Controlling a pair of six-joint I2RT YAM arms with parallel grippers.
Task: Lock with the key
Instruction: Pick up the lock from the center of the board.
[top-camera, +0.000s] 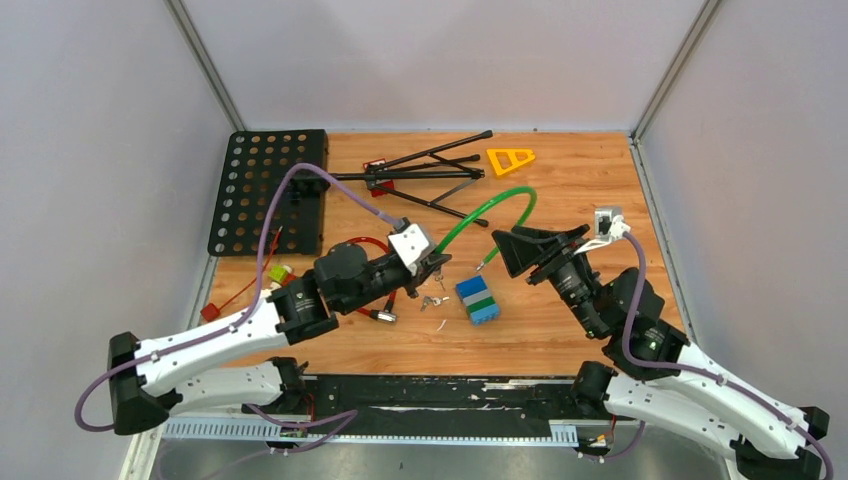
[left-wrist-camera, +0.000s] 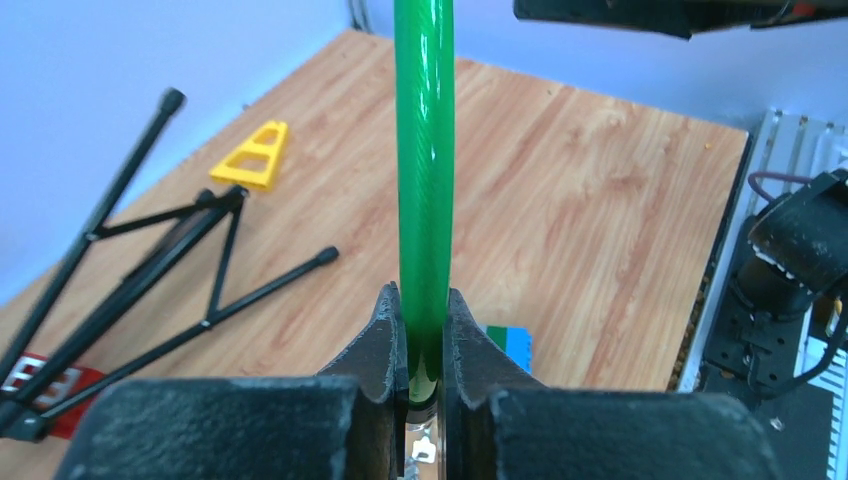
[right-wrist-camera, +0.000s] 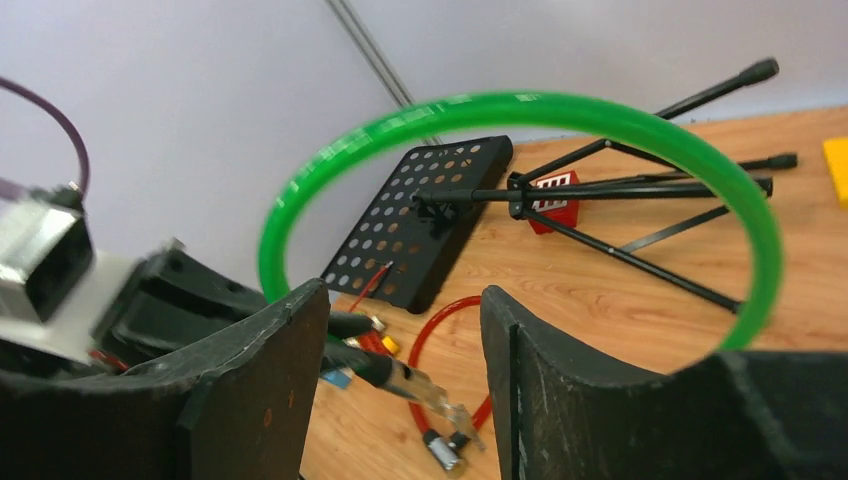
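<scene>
A green cable lock (top-camera: 505, 197) arcs above the table. My left gripper (top-camera: 437, 262) is shut on its one end; in the left wrist view the fingers (left-wrist-camera: 385, 340) pinch the green cable (left-wrist-camera: 425, 180), which runs straight up out of them. In the right wrist view the lock's dark barrel (right-wrist-camera: 385, 370) sticks out from the left gripper, with small silver keys (right-wrist-camera: 462, 415) at its tip. The keys also show in the top view (top-camera: 432, 300). My right gripper (top-camera: 503, 255) is open and empty, facing the barrel, with the cable's free end (top-camera: 485, 262) beside it.
A blue, white and green block (top-camera: 478, 298) lies right of the keys. A red cable lock (top-camera: 365, 245) lies under the left arm. A black perforated plate (top-camera: 268, 190), a folded black stand (top-camera: 425, 172) and a yellow triangle (top-camera: 510, 158) lie at the back.
</scene>
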